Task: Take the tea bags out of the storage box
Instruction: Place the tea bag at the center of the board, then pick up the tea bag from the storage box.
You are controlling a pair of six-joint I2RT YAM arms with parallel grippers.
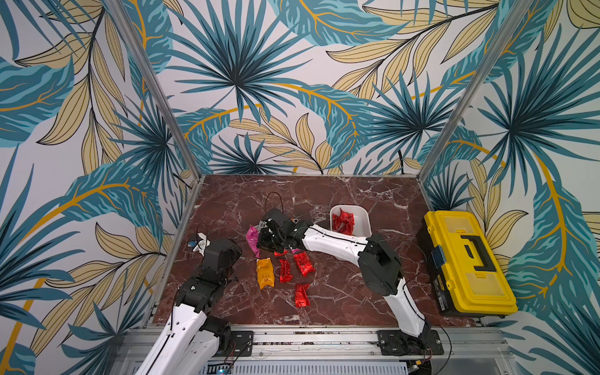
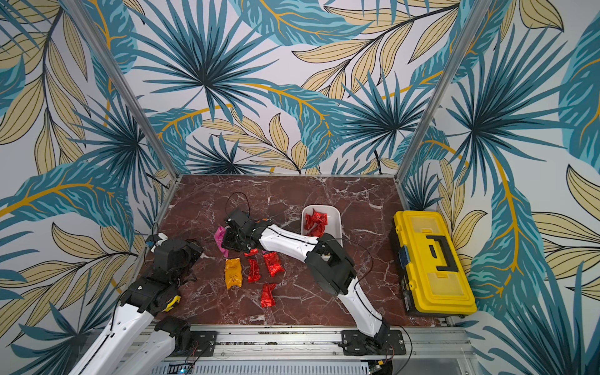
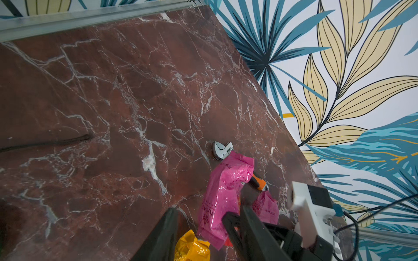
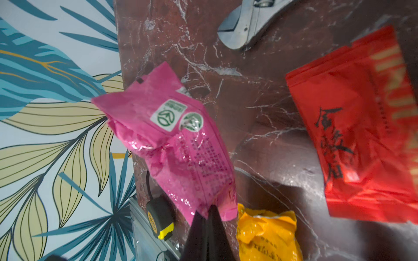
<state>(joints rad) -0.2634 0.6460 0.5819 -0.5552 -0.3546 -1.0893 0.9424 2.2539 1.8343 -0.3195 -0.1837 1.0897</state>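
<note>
Tea bags (image 1: 304, 263): shiny crinkled foil, red, orange-yellow, magenta.

Lab test cell: aluminium frame (image 1: 308, 336), leaf-print walls (image 1: 292, 48).

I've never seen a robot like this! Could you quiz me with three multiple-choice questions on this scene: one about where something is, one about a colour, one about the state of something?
1. Where does the orange-yellow tea bag lie?
A. stuck to the wall
B. on the table
C. on a shelf

2. What colour is the held tea bag in the right gripper?
A. magenta
B. green
C. blue

3. How is the lid of the yellow toolbox?
A. taken off
B. propped open
C. shut

Answers:
1 B: it lies flat on the marble beside the red tea bags.
2 A: the right wrist view shows the closed fingers pinching a magenta sachet.
3 C: in both top views the lid sits flush, with the handle folded flat.
</note>
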